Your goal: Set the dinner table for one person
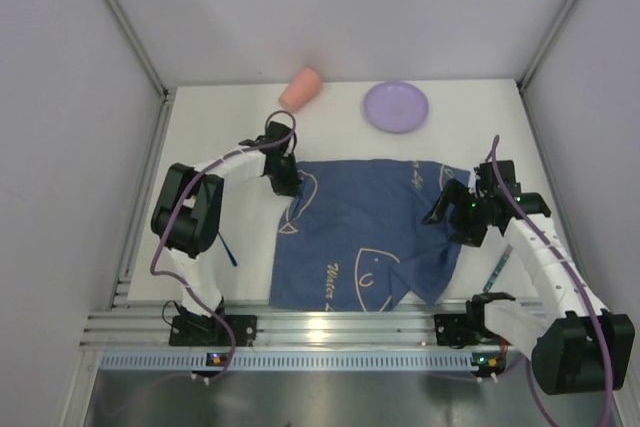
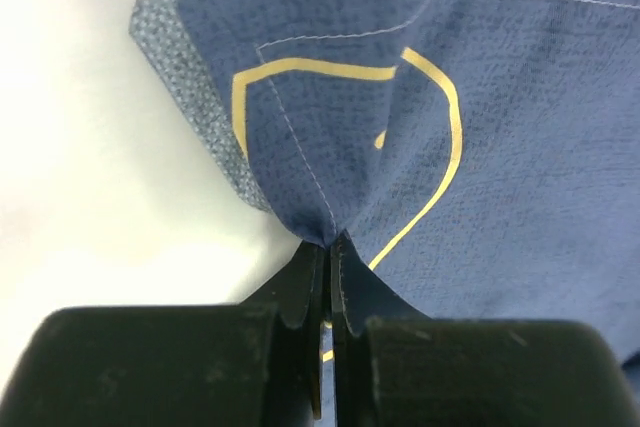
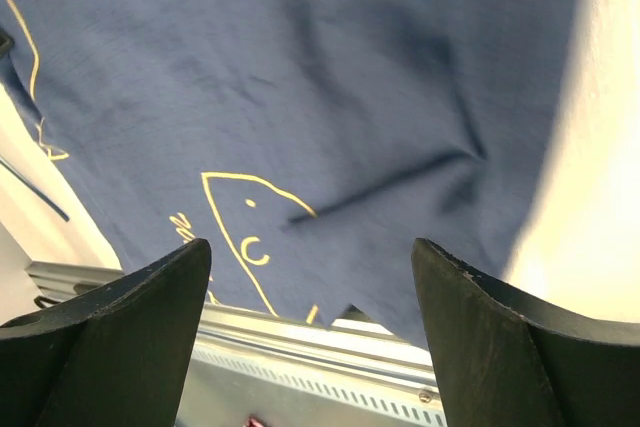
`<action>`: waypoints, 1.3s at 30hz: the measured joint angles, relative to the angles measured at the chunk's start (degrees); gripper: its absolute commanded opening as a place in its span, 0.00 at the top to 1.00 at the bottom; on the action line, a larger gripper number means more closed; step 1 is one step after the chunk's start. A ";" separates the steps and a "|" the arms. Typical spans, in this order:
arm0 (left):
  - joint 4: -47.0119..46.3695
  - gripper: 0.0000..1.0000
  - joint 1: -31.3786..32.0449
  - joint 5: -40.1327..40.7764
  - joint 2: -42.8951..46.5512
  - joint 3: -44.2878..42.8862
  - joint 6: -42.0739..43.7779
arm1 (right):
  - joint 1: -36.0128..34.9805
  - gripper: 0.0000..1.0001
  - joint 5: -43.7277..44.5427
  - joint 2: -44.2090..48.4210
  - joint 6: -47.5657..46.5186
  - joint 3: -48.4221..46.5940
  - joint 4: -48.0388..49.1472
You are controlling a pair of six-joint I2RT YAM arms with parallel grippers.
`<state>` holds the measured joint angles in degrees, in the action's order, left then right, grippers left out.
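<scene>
The left claw (image 2: 328,247) was clamped on the cloth's (image 1: 370,237) far left edge. The right claw (image 3: 310,247) hung apart over its right side. The bench (image 1: 330,137) lay beneath, reaching past its far and side edges. A gentle, low, outward pull would likely flatten wrinkles without dragging the cloth.

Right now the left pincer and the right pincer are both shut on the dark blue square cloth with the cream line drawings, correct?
Not quite. The left pincer is shut on the dark blue square cloth with cream line drawings, pinching a fold of it. The right pincer is open over the cloth and holds nothing, as the right wrist view shows.
</scene>
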<state>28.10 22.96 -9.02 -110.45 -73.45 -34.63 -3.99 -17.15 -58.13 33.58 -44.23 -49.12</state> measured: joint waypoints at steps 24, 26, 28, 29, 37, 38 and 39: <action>1.46 0.07 4.46 1.88 18.80 8.46 -3.06 | -11.13 0.21 10.12 -1.79 3.21 2.21 -4.46; 0.09 0.07 6.51 0.55 17.38 9.46 -4.11 | -11.69 0.21 10.05 -0.17 3.87 4.37 -4.55; -1.11 0.10 7.78 -0.72 15.10 9.90 -5.05 | -12.31 0.22 9.94 0.83 4.42 7.34 -4.98; -1.46 0.10 8.00 -1.07 13.92 9.92 -5.53 | -12.59 0.23 9.94 0.96 4.61 8.72 -5.09; -2.67 0.13 8.22 -2.21 8.35 7.58 -6.21 | -18.86 0.46 10.21 -0.70 8.33 15.74 -3.32; -2.80 0.13 8.24 -2.29 8.17 7.26 -6.21 | -19.65 0.59 10.45 -0.81 8.94 16.02 -2.71; -2.89 0.13 8.24 -2.34 8.15 7.08 -6.21 | -20.13 0.64 10.62 -0.81 9.40 16.11 -2.23</action>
<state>25.21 31.20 -11.35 -102.30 -66.37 -40.84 -24.12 -6.52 -58.94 42.98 -28.12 -51.35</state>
